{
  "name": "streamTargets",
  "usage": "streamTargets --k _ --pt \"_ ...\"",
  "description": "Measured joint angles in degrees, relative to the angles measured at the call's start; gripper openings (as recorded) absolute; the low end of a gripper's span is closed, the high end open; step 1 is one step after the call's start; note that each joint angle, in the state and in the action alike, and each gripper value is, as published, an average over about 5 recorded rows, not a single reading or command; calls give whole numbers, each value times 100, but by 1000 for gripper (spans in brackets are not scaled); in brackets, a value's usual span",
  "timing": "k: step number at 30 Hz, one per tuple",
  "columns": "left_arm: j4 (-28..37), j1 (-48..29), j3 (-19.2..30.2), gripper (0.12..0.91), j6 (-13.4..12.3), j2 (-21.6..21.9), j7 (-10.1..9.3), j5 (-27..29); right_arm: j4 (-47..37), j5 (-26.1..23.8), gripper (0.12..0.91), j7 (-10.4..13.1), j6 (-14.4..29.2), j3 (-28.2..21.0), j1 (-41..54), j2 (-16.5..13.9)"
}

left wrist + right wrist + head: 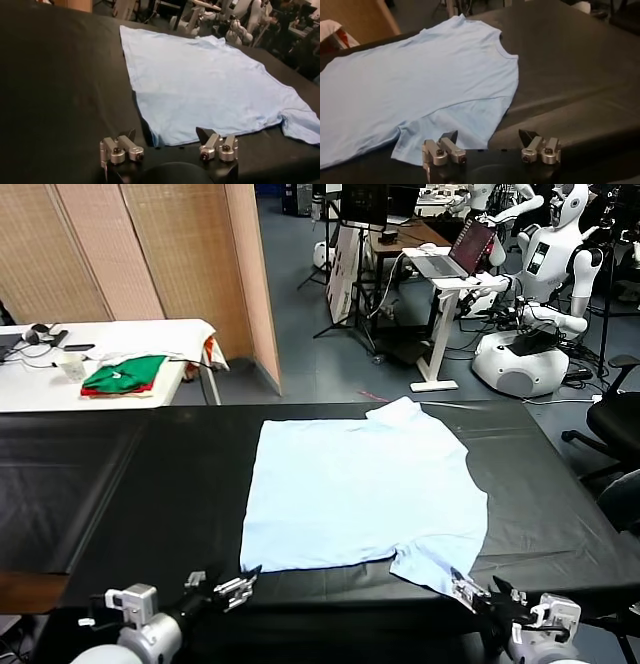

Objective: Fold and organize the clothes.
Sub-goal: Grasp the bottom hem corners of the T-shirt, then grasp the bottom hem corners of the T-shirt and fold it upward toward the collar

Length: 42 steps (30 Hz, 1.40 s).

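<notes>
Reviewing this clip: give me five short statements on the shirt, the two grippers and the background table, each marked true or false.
1. The light-blue shirt lies spread flat on the black table. True.
2. The left gripper holds the shirt's hem. False: its jaws stand open just short of the near edge, holding nothing.
3. The right gripper has open jaws by the shirt's near sleeve. True.
4. The shirt is already folded in half. False: it is unfolded, both sleeves out.
5. Green-and-red folded garments sit on the white table behind, at the robot's left. True.
</notes>
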Motion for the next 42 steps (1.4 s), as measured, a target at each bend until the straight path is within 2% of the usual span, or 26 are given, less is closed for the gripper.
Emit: streamTargets --k 3,6,8,12,15,20,24,28,32,37,42 --pt "40 -6 10 770 -3 -5 -6 30 -12 -14 445 -2 -1 -2 -33 1" --pt "65 -6 13 625 -8 -3 -10 49 -12 -51 266 -14 -2 -5 -70 1" --pt "80 -5 14 499 -12 0 -12 52 10 -100 183 -27 -2 -12 -97 1" --pt "97 4 15 255 -17 6 -14 58 129 -167 141 -13 -2 -35 -187 3" --pt "83 39 15 153 -18 11 -25 76 301 -204 141 55 -2 -68 -321 12" --pt "-44 180 -36 146 -35 39 -104 174 653 -282 141 231 -2 -104 -631 25" --pt "-211 396 -154 146 -56 74 -191 213 844 -340 141 235 -3 -136 -879 7" --pt "-455 727 -336 146 -81 124 -255 220 899 -348 141 110 -3 -133 -946 -15" --pt "-741 1056 -511 146 -139 136 -270 268 870 -352 141 -147 -3 -87 -786 -103" --pt "-946 1161 -523 146 -423 30 -276 415 630 -377 141 -299 81 -144 -266 -387" --pt "-806 801 -386 146 -765 -127 -295 334 159 -394 141 -357 415 -296 436 -785"
